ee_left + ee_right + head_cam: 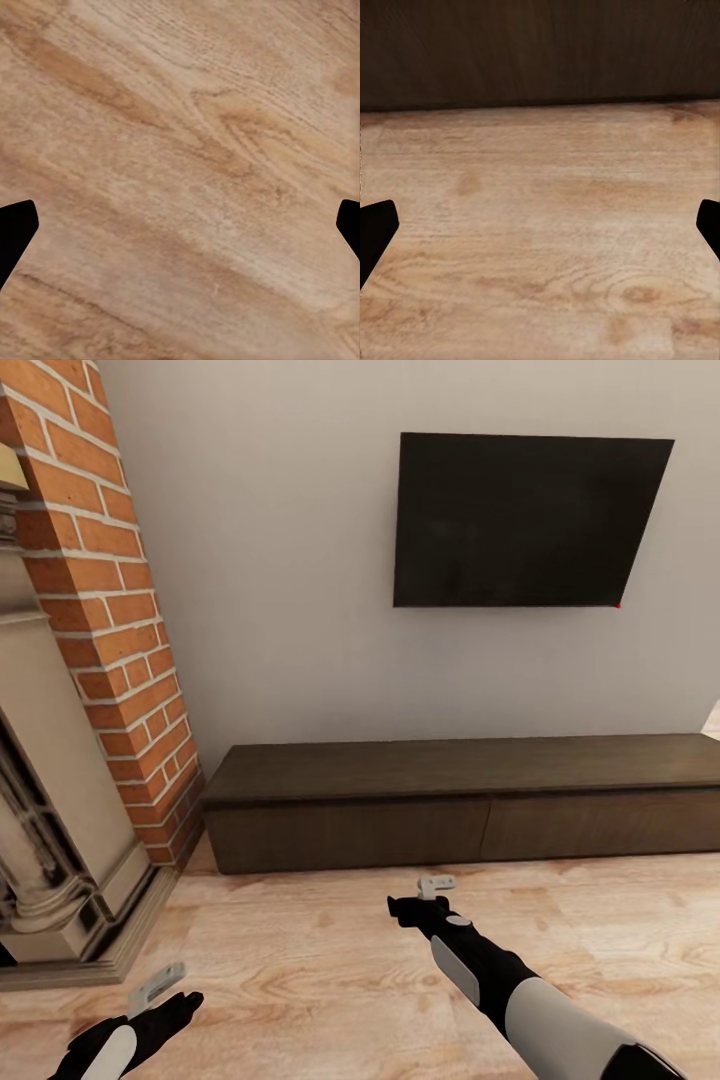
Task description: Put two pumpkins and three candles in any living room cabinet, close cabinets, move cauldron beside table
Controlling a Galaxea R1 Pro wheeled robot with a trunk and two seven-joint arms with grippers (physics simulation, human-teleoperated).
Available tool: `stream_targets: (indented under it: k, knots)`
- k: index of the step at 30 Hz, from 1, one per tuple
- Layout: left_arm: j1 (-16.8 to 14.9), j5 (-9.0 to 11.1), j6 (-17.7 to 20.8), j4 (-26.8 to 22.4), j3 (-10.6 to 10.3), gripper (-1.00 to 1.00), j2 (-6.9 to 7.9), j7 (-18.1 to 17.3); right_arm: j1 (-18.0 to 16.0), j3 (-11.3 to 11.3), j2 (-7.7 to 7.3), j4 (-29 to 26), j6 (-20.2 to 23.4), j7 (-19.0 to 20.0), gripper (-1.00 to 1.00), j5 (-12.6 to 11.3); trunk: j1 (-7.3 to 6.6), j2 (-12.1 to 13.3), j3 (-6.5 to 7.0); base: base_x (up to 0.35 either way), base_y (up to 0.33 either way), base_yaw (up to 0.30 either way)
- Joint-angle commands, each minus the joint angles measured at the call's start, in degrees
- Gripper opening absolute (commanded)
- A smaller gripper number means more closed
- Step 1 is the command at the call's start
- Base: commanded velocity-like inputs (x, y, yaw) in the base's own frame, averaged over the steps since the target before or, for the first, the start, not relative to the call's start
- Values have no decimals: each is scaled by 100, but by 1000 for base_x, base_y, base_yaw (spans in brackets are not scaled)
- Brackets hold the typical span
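Observation:
The long, low, dark brown cabinet point(460, 800) stands against the grey wall, with both of its drawer fronts flush and shut. My right gripper point(436, 884) hovers open over the wooden floor just in front of the cabinet's middle. In the right wrist view the cabinet front point(540, 52) stands close ahead, and the right gripper point(540, 232) holds nothing. My left gripper point(158, 990) hangs low at the near left, open and empty. In the left wrist view the left gripper point(180, 232) faces bare floorboards. The pumpkins, candles and cauldron are out of view.
A brick chimney point(105, 610) and a stone fireplace surround point(60, 840) stand at the left, beside the cabinet's left end. A black TV point(525, 520) hangs on the wall above the cabinet. Light wooden floor point(300, 960) lies between me and the cabinet.

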Motion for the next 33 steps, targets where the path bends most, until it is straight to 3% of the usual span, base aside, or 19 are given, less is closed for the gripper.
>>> stream_targets:
  k: [1, 14, 17, 20, 21, 22, 23, 25, 26, 27, 30, 33]
  knots:
    - [-2, 59, 2, -10, -19, 100, 7, 57, -6, 45, -6, -29, 21, -53, 100, -47, -1, -3, -6, 1, 0, 0]
    - [-2, 87, 5, 125, 19, 100, 48, 19, -5, 22, -6, -10, 21, -72, 100, -71, -1, -3, -6, 0, 0, 0]
    - [-2, 230, 45, 114, 155, 100, 125, -796, -6, 4, -4, 7, 17, -91, 100, -114, -1, -3, -6, 0, 0, 0]
    - [-2, 388, 267, 33, 607, 100, 408, -1735, -6, -102, -5, 66, 6, -80, 100, -437, -1, -3, -6, 0, 0, 0]
    - [-2, 580, 862, -235, 915, 100, 596, -2232, -7, -228, -1, 190, -82, -72, 100, -713, -1, -3, -6, 0, 0, 0]
    - [-4, 702, 1324, -470, 1138, 100, 697, -2473, -7, -293, 0, 282, -185, -68, 100, -866, -1, -3, -6, 0, 0, 0]
    - [-11, 852, 2021, -890, 1541, 100, 796, -2684, -7, -351, 4, 428, -401, -66, 100, -1043, -1, -3, -6, 0, 0, 0]
    - [-34, 1024, 2718, -1685, 2271, 100, 859, -2833, -7, -399, 9, 612, -742, -67, 100, -1188, -1, -3, -6, 0, 0, 0]
    - [-46, 1098, 2843, -1990, 2453, 100, 873, -2859, -7, -406, 10, 646, -817, -69, 100, -1213, -1, -3, -6, 0, 0, 0]
    - [-62, 1217, 2919, -2246, 2569, 100, 887, -2879, -7, -410, 10, 668, -867, -73, 100, -1227, -1, -3, -6, 0, 0, 0]
    - [-98, 1902, 3017, -2605, 2721, 100, 872, -2900, -7, -416, 7, 699, -955, -74, 100, -1238, -1, -3, -6, 0, 0, 0]
    - [-105, 2189, 3025, -2627, 2724, 100, 848, -2903, -7, -411, 27, 707, -969, -72, 100, -1241, -1, -3, -6, 0, 0, 0]
